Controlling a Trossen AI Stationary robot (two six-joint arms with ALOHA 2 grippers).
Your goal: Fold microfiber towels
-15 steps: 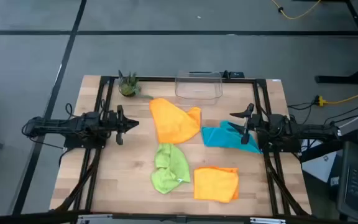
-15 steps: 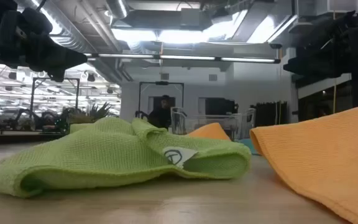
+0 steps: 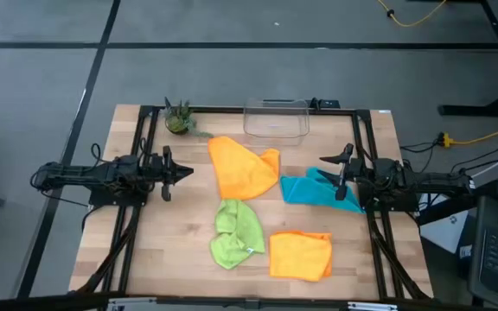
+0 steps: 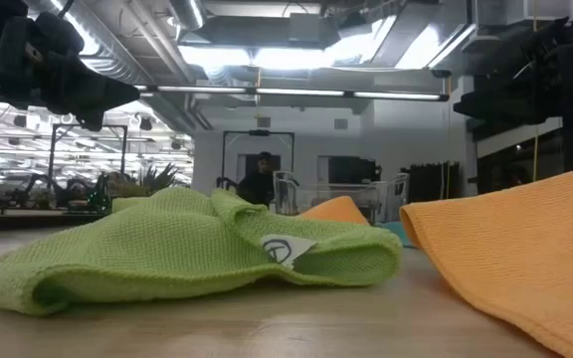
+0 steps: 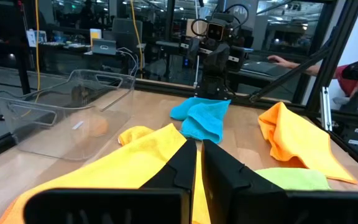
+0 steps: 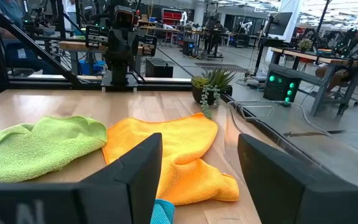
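Note:
Four towels lie crumpled on the wooden table. An orange towel (image 3: 242,166) lies in the middle, toward the far side. A teal towel (image 3: 314,189) lies to its right, a lime green towel (image 3: 236,233) nearer, and a second orange towel (image 3: 301,255) at the near right. My left gripper (image 3: 188,170) hovers shut at the table's left, pointing at the far orange towel (image 5: 135,155). My right gripper (image 3: 325,161) hovers open above the teal towel's far edge, touching nothing.
A clear plastic bin (image 3: 277,119) stands at the far edge, and a small potted plant (image 3: 178,119) at the far left. A black frame (image 3: 145,138) runs along the table's sides. A person's sleeve (image 5: 356,68) shows beyond the table in the left wrist view.

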